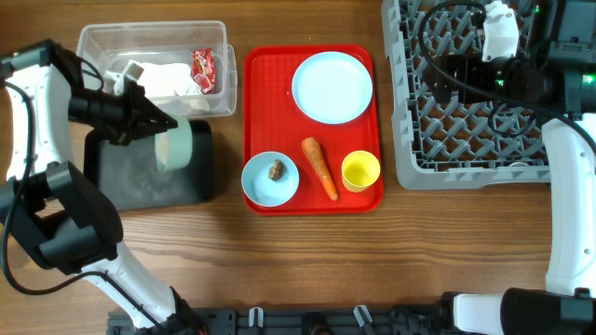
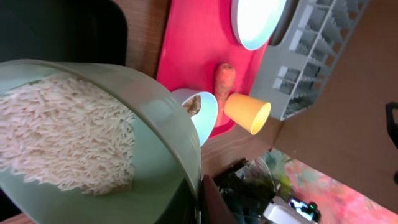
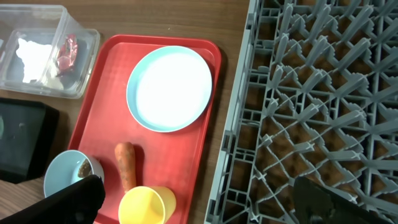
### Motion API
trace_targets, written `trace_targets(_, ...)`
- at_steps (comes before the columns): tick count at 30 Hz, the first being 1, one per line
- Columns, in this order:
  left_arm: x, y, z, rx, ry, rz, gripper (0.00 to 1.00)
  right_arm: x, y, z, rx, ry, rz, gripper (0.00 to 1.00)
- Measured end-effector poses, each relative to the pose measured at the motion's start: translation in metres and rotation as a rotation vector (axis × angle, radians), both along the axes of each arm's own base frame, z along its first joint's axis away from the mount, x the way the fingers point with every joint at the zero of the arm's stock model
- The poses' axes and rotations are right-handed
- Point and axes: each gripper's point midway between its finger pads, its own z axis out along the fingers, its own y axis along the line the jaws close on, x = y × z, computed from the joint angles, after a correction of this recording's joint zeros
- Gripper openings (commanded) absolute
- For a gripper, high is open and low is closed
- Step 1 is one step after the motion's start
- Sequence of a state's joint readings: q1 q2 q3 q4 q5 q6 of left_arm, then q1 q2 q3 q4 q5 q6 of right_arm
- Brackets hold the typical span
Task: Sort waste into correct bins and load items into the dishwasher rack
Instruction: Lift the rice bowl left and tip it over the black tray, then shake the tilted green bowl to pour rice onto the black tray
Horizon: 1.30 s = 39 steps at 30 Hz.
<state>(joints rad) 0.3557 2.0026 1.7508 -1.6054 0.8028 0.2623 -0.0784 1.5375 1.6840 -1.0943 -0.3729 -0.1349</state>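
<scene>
My left gripper [image 1: 140, 117] is shut on the rim of the pale green bowl [image 1: 175, 144], which is tipped on its side over the black tray [image 1: 140, 181]. White rice [image 2: 62, 137] still lies inside the bowl [image 2: 158, 118]. The clear tub [image 1: 154, 28] holds the white napkin [image 1: 166, 79] and the red wrapper [image 1: 203, 69]. The blue plate [image 1: 332, 87], the light blue bowl [image 1: 264, 186] with a brown lump [image 1: 277, 170], the carrot [image 1: 319, 167] and the yellow cup [image 1: 360, 171] sit on the red tray [image 1: 279, 112]. My right gripper [image 3: 199, 205] is open and empty above the left part of the grey rack [image 1: 466, 140].
The red tray lies between the bins on the left and the rack on the right. Bare wooden table runs along the front edge. The right arm's cables hang over the rack's back part.
</scene>
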Motion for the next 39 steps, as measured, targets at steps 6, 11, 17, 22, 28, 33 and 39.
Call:
trace_targets(6,-0.013,0.0,-0.028,-0.081,0.026,0.032,0.04,0.001,0.0,0.0,0.0,-0.003,0.0,1.0)
trace_targets(11,-0.021,0.015,-0.045,-0.129,0.034,0.103,0.04,0.001,0.0,0.0,0.0,-0.003,0.0,1.0)
trace_targets(17,-0.016,0.019,-0.037,-0.183,-0.032,0.125,0.04,0.001,0.0,0.0,0.002,-0.002,-0.003,1.0)
trace_targets(22,-0.013,0.015,-0.03,-0.227,-0.057,0.137,0.04,0.001,0.0,0.0,0.007,0.001,-0.01,1.0)
trace_targets(28,-0.012,0.01,-0.02,-0.283,-0.051,0.159,0.04,0.001,0.0,0.0,0.011,0.003,-0.014,1.0)
trace_targets(33,-0.008,0.008,-0.013,-0.325,-0.063,0.179,0.04,0.001,0.0,0.0,0.011,0.003,-0.014,1.0)
trace_targets(39,-0.003,0.005,-0.002,-0.391,-0.083,0.213,0.04,0.001,0.0,0.0,0.011,0.003,-0.014,1.0)
